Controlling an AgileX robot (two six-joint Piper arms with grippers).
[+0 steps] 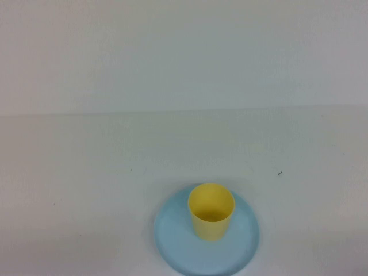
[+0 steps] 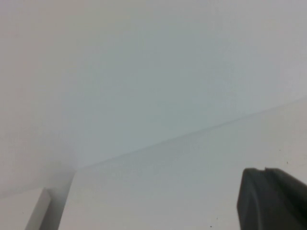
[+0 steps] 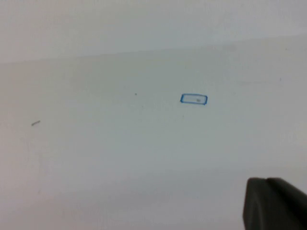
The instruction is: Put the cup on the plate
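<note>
The yellow cup point(image 1: 211, 213) stands upright on the light blue plate point(image 1: 172, 241), near the table's front edge in the high view. Neither arm shows in the high view. My left gripper point(image 2: 264, 169) shows only in the left wrist view, its dark fingers together over bare white table, holding nothing. My right gripper point(image 3: 265, 179) shows only in the right wrist view, its fingers together over bare white table, holding nothing. Cup and plate are out of both wrist views.
The white table meets a white back wall at a seam point(image 1: 184, 110). A small blue rectangle mark point(image 3: 194, 99) lies on the table in the right wrist view. A white block point(image 2: 24, 207) sits beside the table's edge in the left wrist view.
</note>
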